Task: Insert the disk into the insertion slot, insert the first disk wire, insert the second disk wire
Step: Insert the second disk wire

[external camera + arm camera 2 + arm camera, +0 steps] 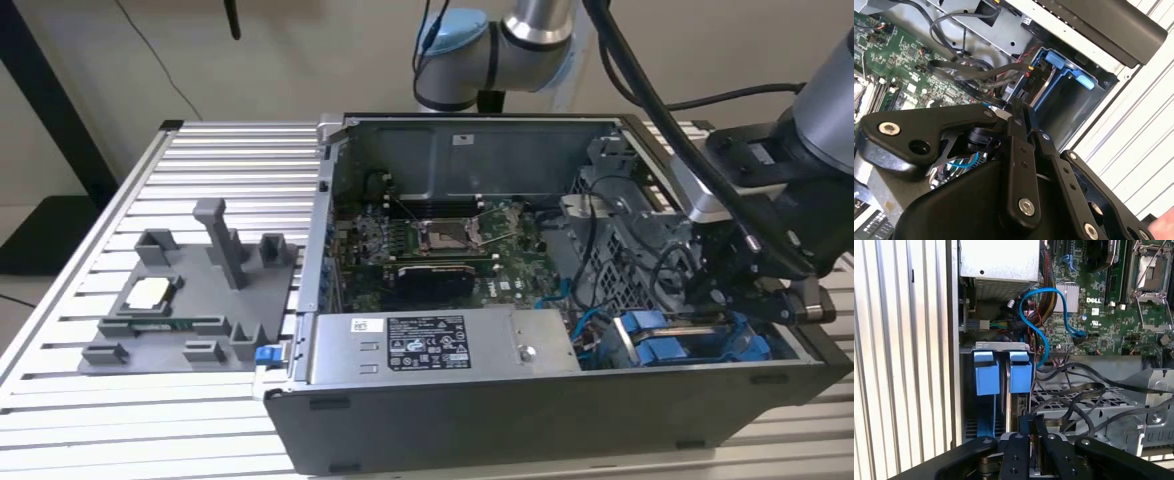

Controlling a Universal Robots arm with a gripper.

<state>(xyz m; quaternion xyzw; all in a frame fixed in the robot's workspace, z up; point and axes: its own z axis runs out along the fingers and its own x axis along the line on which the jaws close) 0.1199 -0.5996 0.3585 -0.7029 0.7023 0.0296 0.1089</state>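
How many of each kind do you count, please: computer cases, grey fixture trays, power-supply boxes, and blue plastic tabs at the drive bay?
Computer case: 1
Grey fixture tray: 1
Power-supply box: 1
Blue plastic tabs: 4
Total: 7

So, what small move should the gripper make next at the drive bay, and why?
Probably a short, slow push toward the black connector at the end of the disk. In the second wrist view the gripper, fingers together, is just short of it, and the disk already sits in the insertion slot.
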